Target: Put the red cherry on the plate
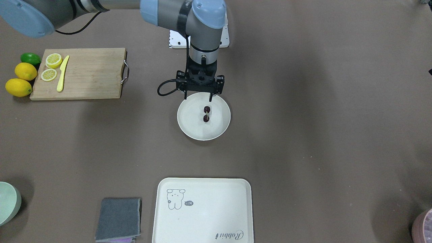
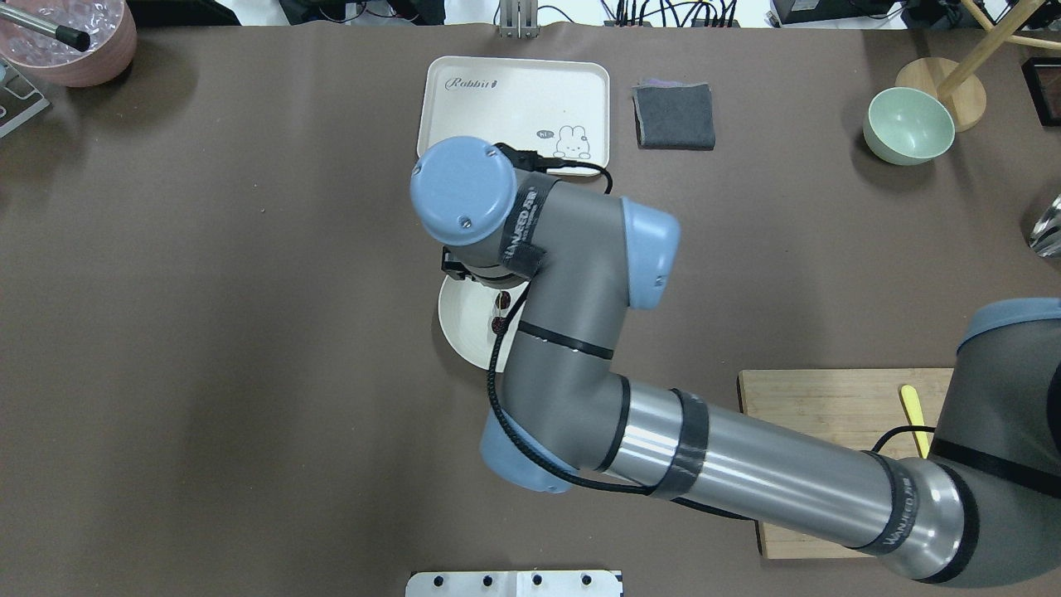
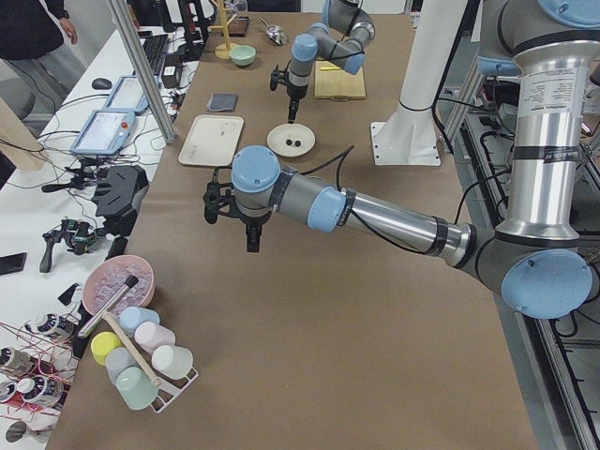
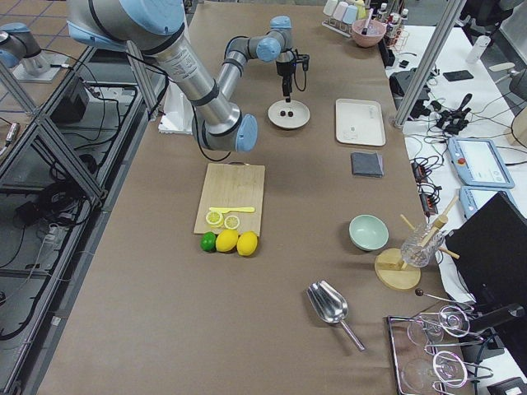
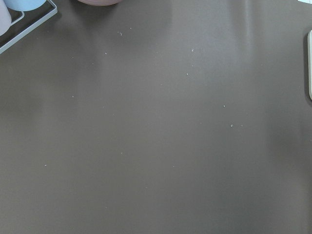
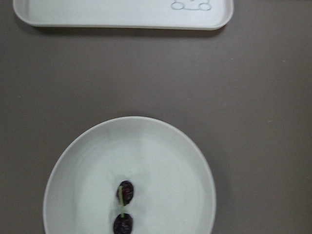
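Observation:
The red cherry [image 1: 206, 110], a pair of dark cherries on a thin stem, lies on the round cream plate [image 1: 192, 128] near its middle. The right wrist view shows the red cherry [image 6: 126, 191] resting free on the plate [image 6: 165, 165], with no fingers in frame. My right gripper [image 1: 198, 98] hangs open well above the plate's robot-side rim, fingers apart and nothing between them. My left gripper [image 3: 251, 246] hovers over bare table far from the plate. It shows only in the exterior left view, so I cannot tell its state.
A wooden cutting board [image 1: 91, 74] carries lemon slices and a yellow knife [image 1: 62, 73], with lemons and a lime beside it. A rectangular bear tray [image 1: 202, 211], grey cloth [image 1: 118, 218] and pale green bowl [image 1: 8, 202] line the operators' side. A pink bowl [image 2: 70, 41] stands at a corner.

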